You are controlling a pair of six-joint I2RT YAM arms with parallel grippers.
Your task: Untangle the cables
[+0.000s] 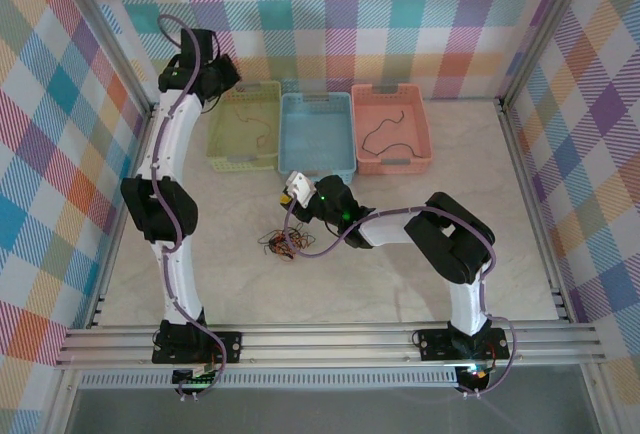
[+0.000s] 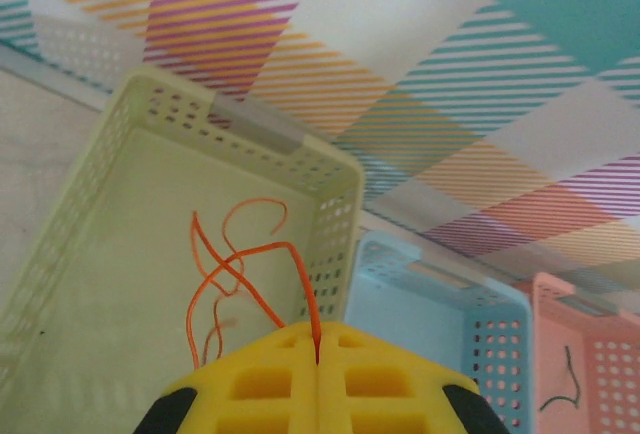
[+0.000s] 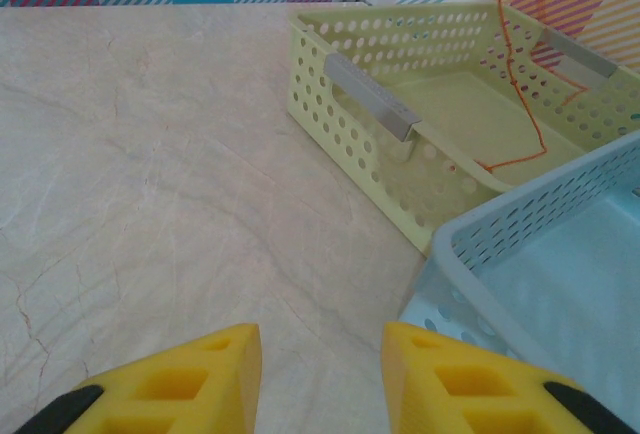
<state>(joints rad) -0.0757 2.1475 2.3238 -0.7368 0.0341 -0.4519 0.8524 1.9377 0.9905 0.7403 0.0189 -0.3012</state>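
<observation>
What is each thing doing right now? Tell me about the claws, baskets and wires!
left gripper: shut on orange cable
right gripper: open, holding nothing
orange cable: dangling into green basket
blue basket: looks empty
pink basket: holds a dark cable
cable pile: tangled on the table

Bright even overhead light, faint soft shadows, left pincer (image 2: 317, 349) blurry in fgd.

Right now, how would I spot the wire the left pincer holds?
Find the three baskets by the back wall. Over the leftmost, yellow-green basket, the left pincer pinches a cable dangling inside. It is red-orange; the dark cable in the pink basket lies loose.
</observation>
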